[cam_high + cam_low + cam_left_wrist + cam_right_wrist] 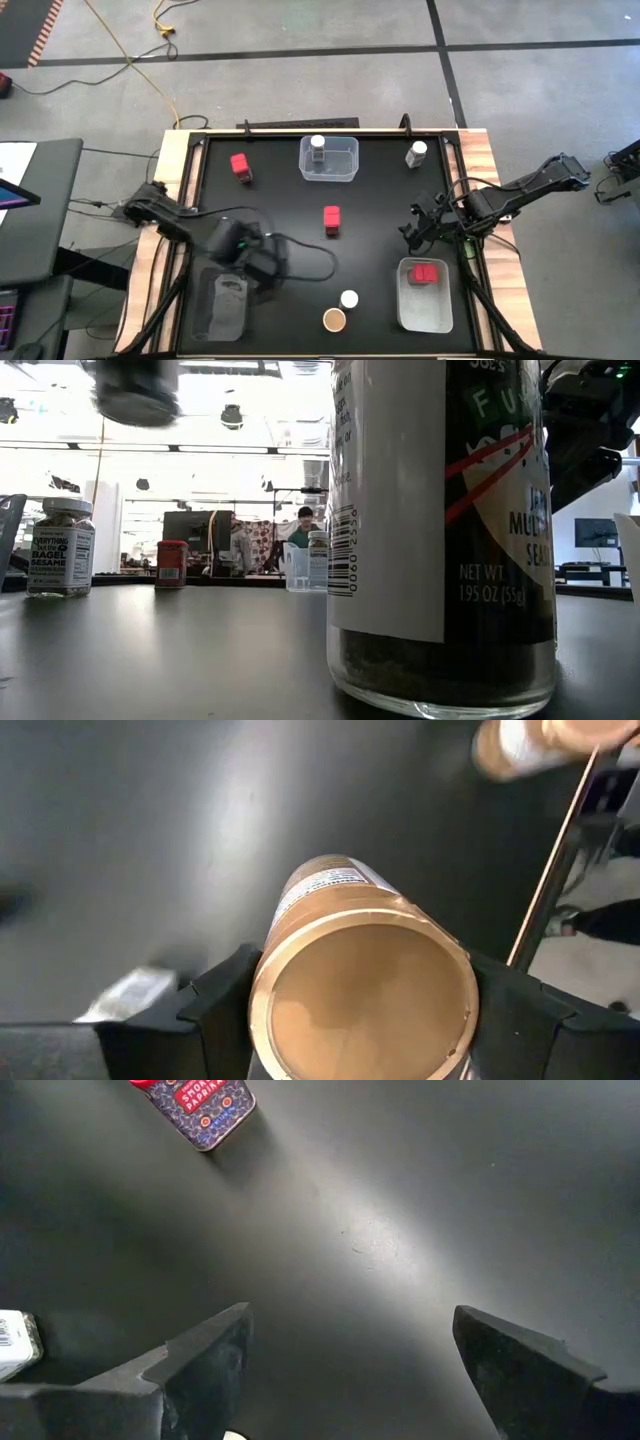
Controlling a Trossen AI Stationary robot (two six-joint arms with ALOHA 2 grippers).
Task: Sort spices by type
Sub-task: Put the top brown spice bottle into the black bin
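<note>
I am seeing my left end effector (350,1010) clamping a clear jar with a round tan lid (362,1000), lifted above the black surface (280,200). Farther off, my right end effector (345,1355) is hovering with fingers apart, a red boxy paprika tin (195,1105) lying beyond it.

Your two arms are dark, near black, built of slim jointed links. The left arm (165,215) carries a bulky black wrist block with a black cable looping off it. The right arm (520,190) shows angular housings and thin cables along its links. Each hand has two broad, matte black fingers (200,1365) with flat, wedge-shaped tips.
</note>
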